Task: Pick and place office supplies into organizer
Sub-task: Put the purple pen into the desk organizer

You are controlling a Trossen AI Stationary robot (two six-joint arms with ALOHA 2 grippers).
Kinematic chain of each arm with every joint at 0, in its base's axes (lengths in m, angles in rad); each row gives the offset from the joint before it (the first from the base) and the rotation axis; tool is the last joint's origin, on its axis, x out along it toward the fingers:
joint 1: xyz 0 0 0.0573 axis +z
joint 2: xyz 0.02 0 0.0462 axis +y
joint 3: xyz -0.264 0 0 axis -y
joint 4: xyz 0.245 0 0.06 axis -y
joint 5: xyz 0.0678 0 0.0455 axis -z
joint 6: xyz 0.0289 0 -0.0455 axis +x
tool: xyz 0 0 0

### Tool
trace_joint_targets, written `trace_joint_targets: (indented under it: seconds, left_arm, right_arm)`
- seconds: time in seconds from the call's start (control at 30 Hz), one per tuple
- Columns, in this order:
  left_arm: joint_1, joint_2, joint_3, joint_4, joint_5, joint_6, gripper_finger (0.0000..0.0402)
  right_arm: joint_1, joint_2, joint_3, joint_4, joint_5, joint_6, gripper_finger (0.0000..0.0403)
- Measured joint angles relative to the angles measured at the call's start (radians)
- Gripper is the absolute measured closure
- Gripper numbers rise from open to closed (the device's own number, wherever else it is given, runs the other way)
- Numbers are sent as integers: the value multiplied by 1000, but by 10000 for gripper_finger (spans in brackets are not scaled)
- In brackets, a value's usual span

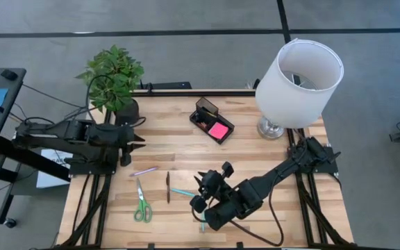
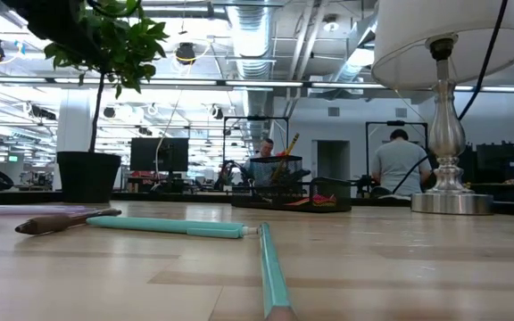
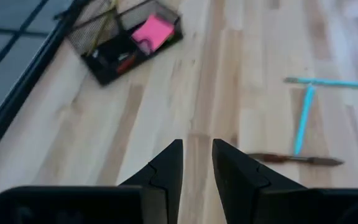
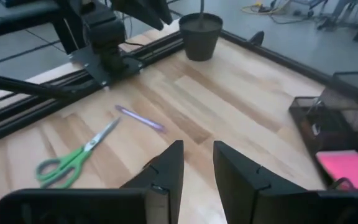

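The black organizer (image 1: 212, 119) stands at the far middle of the table with a pink sticky-note pad (image 1: 219, 130) in its low tray. Lying flat on the near part of the table are green-handled scissors (image 1: 142, 205), a pale purple pen (image 1: 144, 171), a dark pen (image 1: 167, 186) and two teal pens (image 1: 181, 193) (image 3: 302, 118). My left gripper (image 3: 197, 142) hangs at the table's left side near the plant pot, narrowly open with nothing between its fingers. My right gripper (image 4: 197, 143) hovers above the teal pens, pointing toward the far left, narrowly open with nothing between its fingers.
A white lamp (image 1: 298, 80) stands at the far right and a potted plant (image 1: 115, 80) at the far left. Bare wood lies between the organizer and the pens. People show in the room beyond the table in the low view.
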Motion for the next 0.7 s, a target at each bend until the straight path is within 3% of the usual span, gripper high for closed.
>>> trace_joint_targets:
  seconds: [0.17,0.3,0.43,0.53,0.7]
  left_arm:
    - [0,52,-28,18,19,-103,322]
    - [-4,103,-102,147,114,-138,322]
    - [-45,145,-179,243,129,-220,322]
    - [-109,158,-218,249,87,-282,322]
    - [-260,158,-319,300,-114,-482,322]
  right_arm:
    - [15,0,0,0,22,22,324]
    - [25,0,0,-1,63,-26,324]
    - [36,0,0,-4,56,-36,324]
    - [52,0,0,-16,51,-37,324]
    - [84,0,0,-50,52,-38,324]
